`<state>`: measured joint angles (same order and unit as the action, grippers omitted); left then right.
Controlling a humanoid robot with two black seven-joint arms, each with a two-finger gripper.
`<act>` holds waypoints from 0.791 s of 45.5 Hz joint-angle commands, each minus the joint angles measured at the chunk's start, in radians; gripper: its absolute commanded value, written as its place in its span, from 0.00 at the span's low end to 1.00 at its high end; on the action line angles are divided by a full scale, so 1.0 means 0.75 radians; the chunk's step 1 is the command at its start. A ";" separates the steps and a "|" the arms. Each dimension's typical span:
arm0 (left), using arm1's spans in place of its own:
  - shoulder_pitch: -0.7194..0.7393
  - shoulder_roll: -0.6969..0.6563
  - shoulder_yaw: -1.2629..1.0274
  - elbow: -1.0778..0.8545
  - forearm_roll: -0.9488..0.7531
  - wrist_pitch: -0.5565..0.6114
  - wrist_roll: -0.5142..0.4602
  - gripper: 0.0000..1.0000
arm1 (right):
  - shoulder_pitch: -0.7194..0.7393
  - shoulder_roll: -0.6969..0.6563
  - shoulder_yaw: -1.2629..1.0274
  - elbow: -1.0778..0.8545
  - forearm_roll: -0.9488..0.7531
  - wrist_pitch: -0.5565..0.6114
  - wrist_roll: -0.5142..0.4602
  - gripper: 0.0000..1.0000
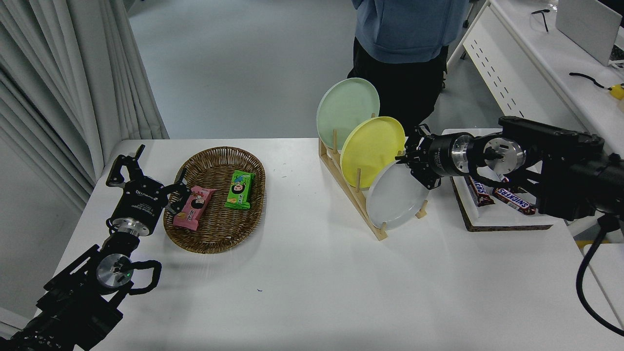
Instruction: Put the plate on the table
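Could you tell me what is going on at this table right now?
The robot's right end effector is at the upper right rim of the light grey-white plate, which stands at the near end of the wooden rack, in front of a yellow plate and a mint-green plate. The plate is not yet out on the table. The left end effector is parked by the wicker basket of snacks. A person stands at the far side.
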<state>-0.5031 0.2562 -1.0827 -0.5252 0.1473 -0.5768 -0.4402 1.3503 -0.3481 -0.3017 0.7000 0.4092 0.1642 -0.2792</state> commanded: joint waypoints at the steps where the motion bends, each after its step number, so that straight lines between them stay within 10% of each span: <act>1: 0.000 0.000 0.000 -0.001 0.000 0.000 0.000 1.00 | 0.048 -0.049 0.014 0.005 0.000 0.020 -0.022 0.00; 36: 0.000 0.000 0.000 -0.001 0.000 0.000 0.000 1.00 | 0.318 -0.162 0.163 0.130 0.074 0.022 -0.223 0.00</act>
<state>-0.5031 0.2562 -1.0827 -0.5250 0.1473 -0.5768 -0.4402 1.5097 -0.4358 -0.2161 0.7498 0.4259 0.1916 -0.3991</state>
